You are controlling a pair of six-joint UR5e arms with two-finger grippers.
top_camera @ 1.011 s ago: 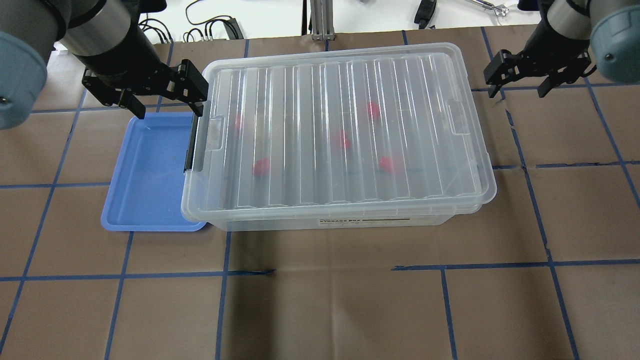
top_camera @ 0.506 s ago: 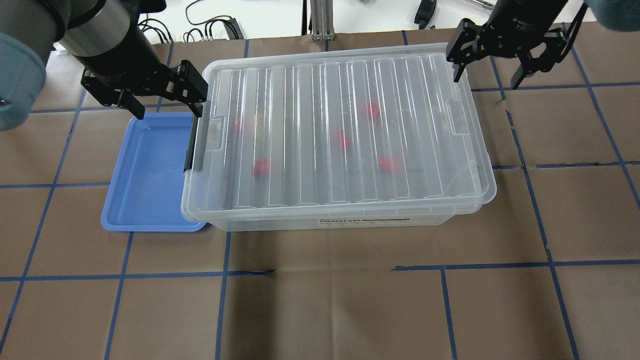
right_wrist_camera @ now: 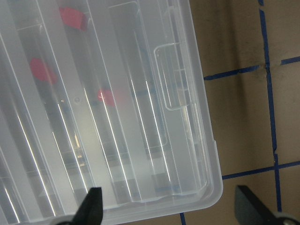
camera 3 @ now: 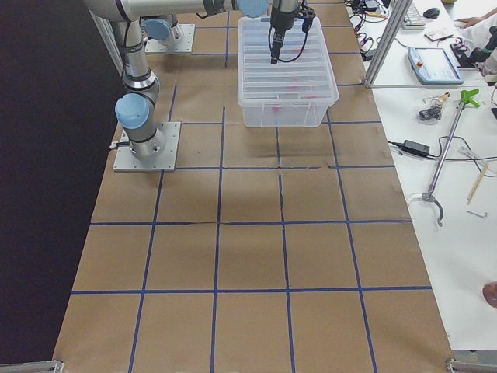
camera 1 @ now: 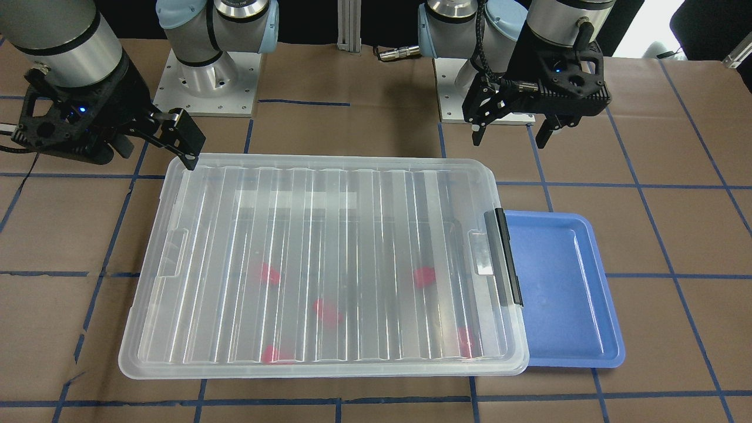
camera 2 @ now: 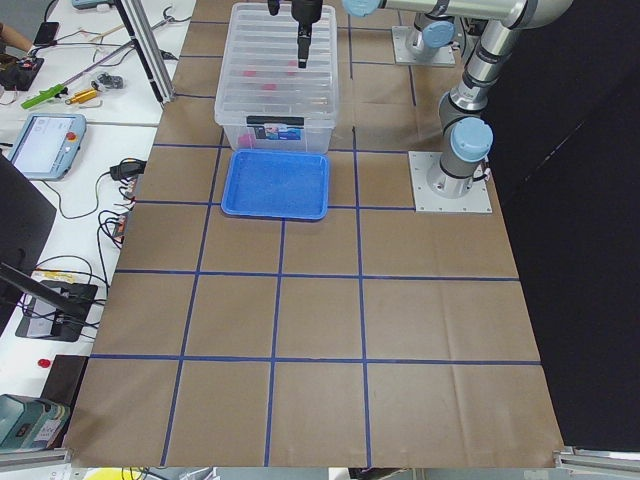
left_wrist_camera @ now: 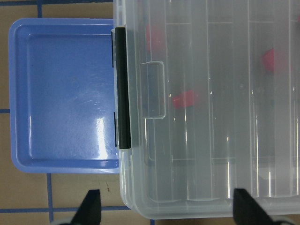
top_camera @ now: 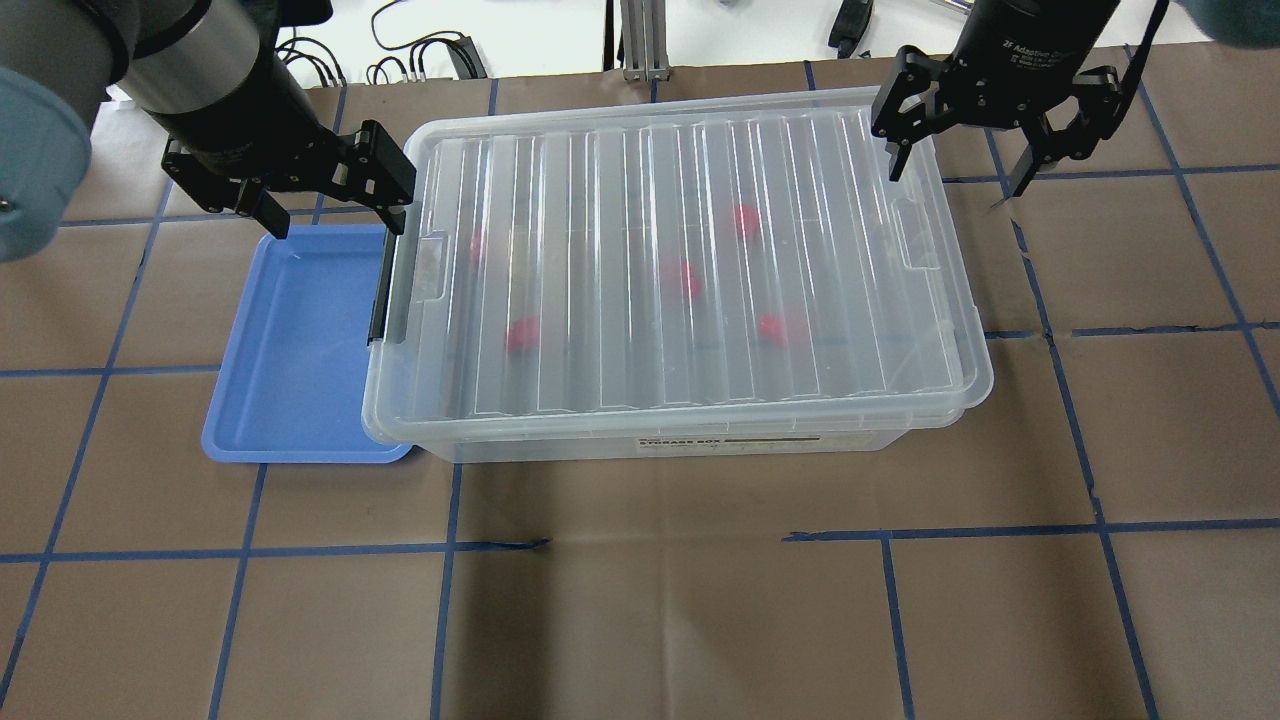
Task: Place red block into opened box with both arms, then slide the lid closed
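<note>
The clear box [top_camera: 560, 447] stands mid-table with the ribbed lid [top_camera: 680, 200] lying over it, covering the whole top. Several red blocks show blurred through the lid, also in the front view [camera 1: 424, 276]. My left gripper [top_camera: 335, 210] is open and hovers at the far corner of the latch end, straddling that corner in its wrist view [left_wrist_camera: 168, 208]. The black latch [left_wrist_camera: 123, 89] is beside it. My right gripper [top_camera: 955, 170] is open above the far corner of the opposite end, astride the lid's corner [right_wrist_camera: 171, 208]. Neither gripper holds anything.
A blue tray [top_camera: 300, 340] lies against the box's latch end, with nothing in it. Cables and an aluminium post [top_camera: 640, 40] sit beyond the table's far edge. The arm bases [camera 1: 208, 76] stand behind the box. Brown paper with blue tape lines covers the table.
My right gripper has swung in from the table right of the box to the box's far right corner. The left gripper, box, lid and blocks have not moved.
</note>
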